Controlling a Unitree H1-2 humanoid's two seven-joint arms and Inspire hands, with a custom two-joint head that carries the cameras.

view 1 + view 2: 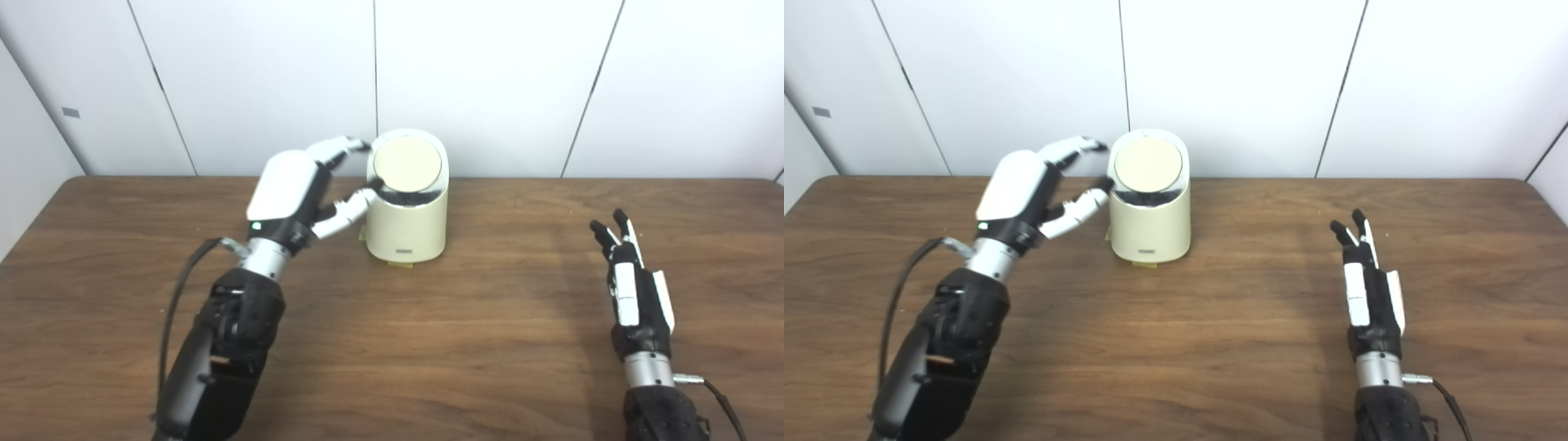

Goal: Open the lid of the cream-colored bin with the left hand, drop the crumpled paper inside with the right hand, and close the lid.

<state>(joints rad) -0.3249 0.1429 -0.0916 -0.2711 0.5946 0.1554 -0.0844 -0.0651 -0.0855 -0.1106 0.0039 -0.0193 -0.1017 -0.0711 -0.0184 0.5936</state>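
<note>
The cream-colored bin [407, 211] stands at the far edge of the tabletop [429, 343], close to the white wall. Its round lid [407, 163] is tilted, leaving a dark gap along its near edge. The left hand [291, 196] sits just beside the bin, fingers [343, 147] spread and grasping nothing; one fingertip reaches the lid's upper left rim, another touches the bin's rim by the gap. The right hand [1369, 288] lies well apart, fingers straight and released. What the dark gap holds is hard to make out.
</note>
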